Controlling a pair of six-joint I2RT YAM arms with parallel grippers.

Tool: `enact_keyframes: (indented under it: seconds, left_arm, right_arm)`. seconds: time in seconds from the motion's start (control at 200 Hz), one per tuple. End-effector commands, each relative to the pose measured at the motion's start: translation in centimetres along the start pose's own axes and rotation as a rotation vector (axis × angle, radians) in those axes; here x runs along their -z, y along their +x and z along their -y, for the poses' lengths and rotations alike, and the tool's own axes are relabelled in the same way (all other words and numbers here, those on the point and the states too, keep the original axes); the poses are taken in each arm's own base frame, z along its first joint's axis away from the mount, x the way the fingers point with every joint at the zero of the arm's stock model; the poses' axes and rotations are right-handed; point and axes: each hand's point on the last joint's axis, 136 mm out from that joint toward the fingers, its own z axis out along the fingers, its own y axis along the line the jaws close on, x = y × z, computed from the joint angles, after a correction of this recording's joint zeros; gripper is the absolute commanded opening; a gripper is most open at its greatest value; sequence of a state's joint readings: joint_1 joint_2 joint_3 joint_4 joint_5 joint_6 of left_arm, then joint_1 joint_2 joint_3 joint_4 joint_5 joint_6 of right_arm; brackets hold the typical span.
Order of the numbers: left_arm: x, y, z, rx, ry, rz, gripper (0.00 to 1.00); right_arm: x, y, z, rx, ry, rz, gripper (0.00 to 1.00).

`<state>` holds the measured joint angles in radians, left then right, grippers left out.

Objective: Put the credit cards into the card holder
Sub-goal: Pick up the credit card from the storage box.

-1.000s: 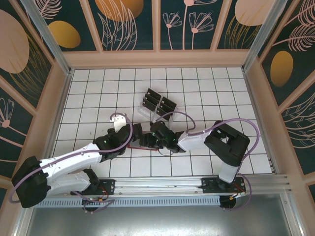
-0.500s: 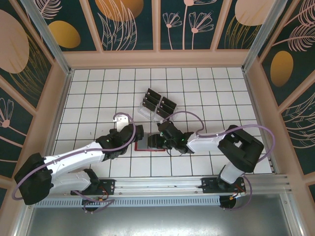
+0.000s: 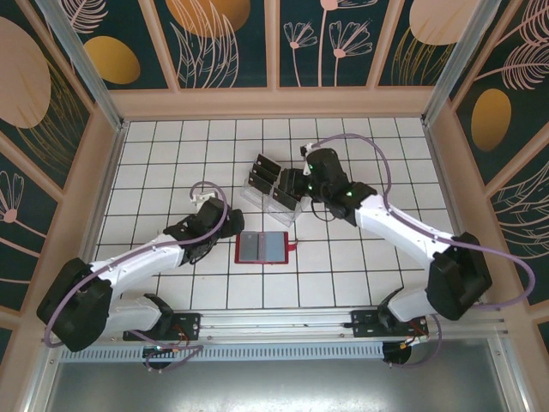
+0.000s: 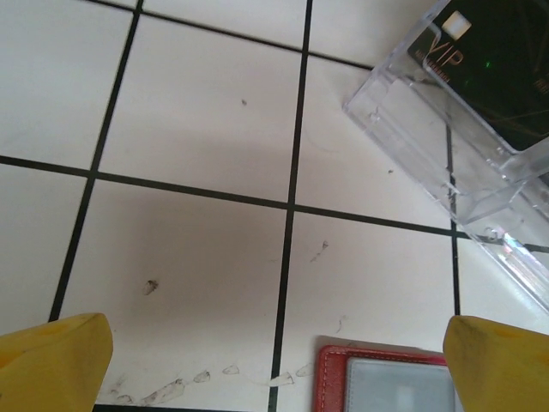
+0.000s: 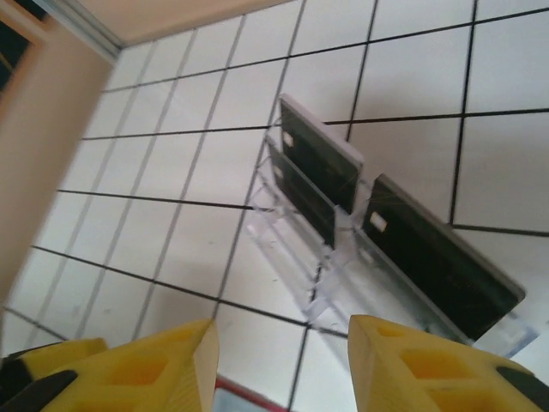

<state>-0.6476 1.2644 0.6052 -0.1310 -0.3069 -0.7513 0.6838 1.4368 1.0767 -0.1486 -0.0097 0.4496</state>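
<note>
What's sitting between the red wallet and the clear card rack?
Only bare white tile crossed by a black grid line lies between the red wallet and the clear card rack; the left wrist view shows it.

From above and behind the arm bases, our top camera looks down toward the far wall, distant enough to take in the whole tiled counter [image 3: 163,146]. Our left wrist camera hangs close over the tiles, facing right and far past the left end effector [image 4: 274,365]. There we catch a corner of the red card holder [image 4: 386,382] and one end of the clear plastic rack [image 4: 463,163]. Our right wrist camera sits somewhat higher, slanting down leftward past the right end effector [image 5: 283,360] onto that same rack. All three views share the rack.
</note>
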Motion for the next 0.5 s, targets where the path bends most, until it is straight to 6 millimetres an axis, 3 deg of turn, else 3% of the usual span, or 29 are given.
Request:
enact_keyframes:
  seconds: [0.0,0.29,0.495]
  left_arm:
    - [-0.3,-1.2,2.5,-0.005,0.115,-0.034,0.99]
    - [-1.0,-1.5,2.9,0.005,0.145,-0.062,0.99]
    - [-1.2,-1.0,2.6,0.009,0.145,-0.071,0.99]
  right_arm:
    - [-1.8,2.0,2.6,0.152,0.142,-0.130,0.43]
    - [-5.5,3.8,3.3,0.300,0.255,-0.241,0.33]
    - [-7.1,5.0,3.8,0.378,0.334,-0.281,0.32]
